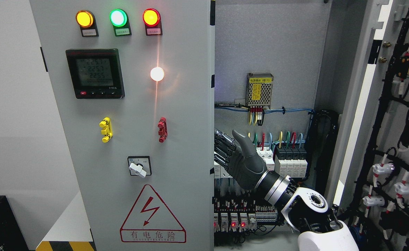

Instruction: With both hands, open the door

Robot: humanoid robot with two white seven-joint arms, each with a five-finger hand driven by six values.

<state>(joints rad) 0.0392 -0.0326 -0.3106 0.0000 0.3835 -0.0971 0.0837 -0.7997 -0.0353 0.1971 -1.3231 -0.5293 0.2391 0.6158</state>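
Grey electrical cabinet fills my feed, w/ bare wall off to the left. Its left-hand grey steel door panel (pixel 134 122) is shut across the frame, carrying three lit lamps, a black digital meter (pixel 95 73) and a red lightning warning triangle (pixel 152 216). Its free vertical edge runs top to bottom just right of centre. Right of that edge the bay is open, showing a perforated metal power supply w/ yellow label (pixel 259 90) and rows of breakers. The right-hand door (pixel 357 115) is already swung out, wiring side facing me.

My right hand (pixel 237 158) comes in from lower right, dark fingers (pixel 222 148) extended and close together, thumb up, holding nothing. Fingertips sit right at the door's free edge, maybe touching, maybe tucked behind it; can't tell. Door lies directly left of the hand, long axis vertical, so I judge the next move is hooking that edge and pulling toward me. Left arm not visible.
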